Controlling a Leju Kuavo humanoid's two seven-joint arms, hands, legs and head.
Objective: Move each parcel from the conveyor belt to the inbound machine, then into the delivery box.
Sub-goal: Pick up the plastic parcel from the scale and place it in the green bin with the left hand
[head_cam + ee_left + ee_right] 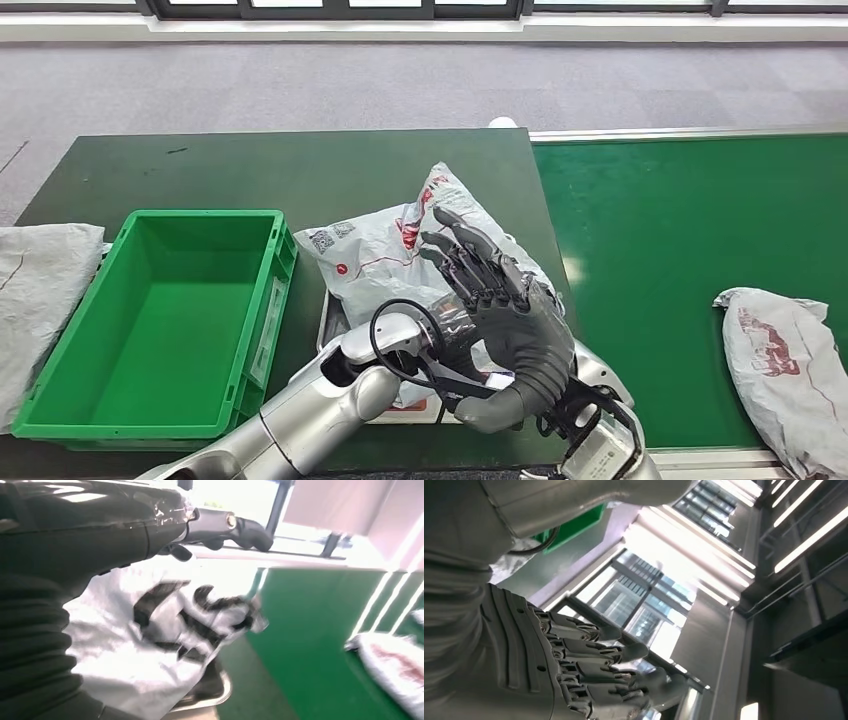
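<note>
A white parcel point(385, 250) with red print lies crumpled on a metal tray point(327, 318), the inbound machine, beside the green delivery box point(165, 320). My left arm reaches in over the tray. In the left wrist view my left hand point(150, 535) hovers just above the parcel point(150, 635) with fingers point(220, 527) stretched out, gripping nothing. My right hand point(500, 310) is raised in front of the tray, fingers spread and empty; it hides my left hand in the head view. A second white parcel point(785, 370) lies on the green conveyor belt point(680, 250) at the right.
The delivery box holds nothing and stands on the dark green table point(300, 170). A grey sack point(35, 300) lies at the table's left edge. Grey carpet runs behind the table and belt.
</note>
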